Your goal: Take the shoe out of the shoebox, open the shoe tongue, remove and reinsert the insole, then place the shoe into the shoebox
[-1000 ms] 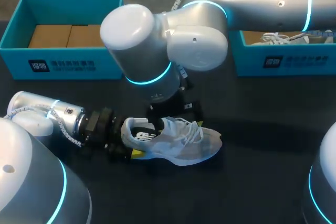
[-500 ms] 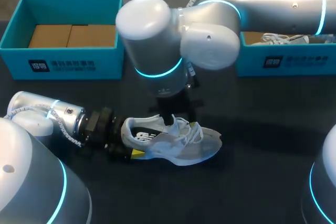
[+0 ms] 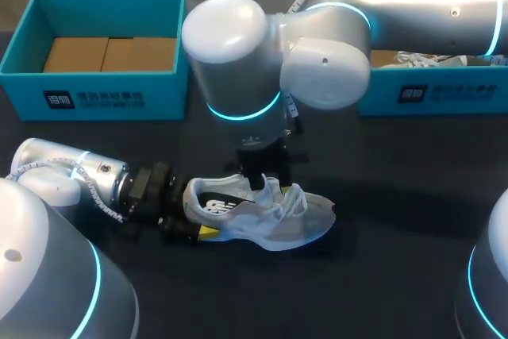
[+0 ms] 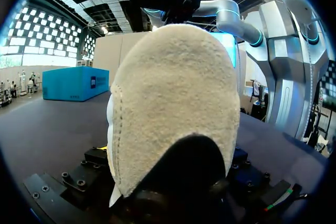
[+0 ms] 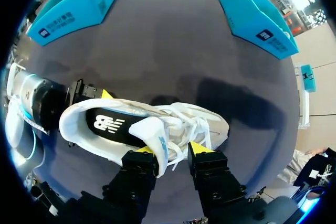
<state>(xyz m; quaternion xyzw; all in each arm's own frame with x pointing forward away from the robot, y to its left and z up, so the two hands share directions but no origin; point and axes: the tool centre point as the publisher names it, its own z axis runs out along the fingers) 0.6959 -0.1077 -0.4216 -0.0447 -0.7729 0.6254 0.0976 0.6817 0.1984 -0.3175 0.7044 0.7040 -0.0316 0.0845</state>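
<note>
My right gripper [image 5: 175, 149] hangs straight down over the middle of the shoe [image 3: 278, 224] with its fingers closing. The tongue [image 5: 155, 139] stands up between them and lies against one yellow tip, and the laces [image 5: 181, 123] are bunched in the gap toward the other tip. I cannot see that second tip touching the tongue.

My left gripper [image 3: 195, 213] lies low along the table [image 3: 381, 275] and pinches the shoe's heel from two sides. The head view shows one yellow tip on the heel's near side, and the right wrist view shows the other on its far side. In the left wrist view the padded heel fills nearly everything ahead.

The shoe rests on the table between the two boxes and well apart from both. Its toe points to my right, and its opening faces up, so the black insole [image 5: 111, 125] shows inside.

Beyond it, the left shoebox [image 3: 95, 99] holds brown cardboard [image 3: 107, 53] lying flat on its bottom. The right shoebox [image 3: 444, 94], partly hidden by my right arm, holds a second shoe [image 3: 429, 59], white with loose laces.
</note>
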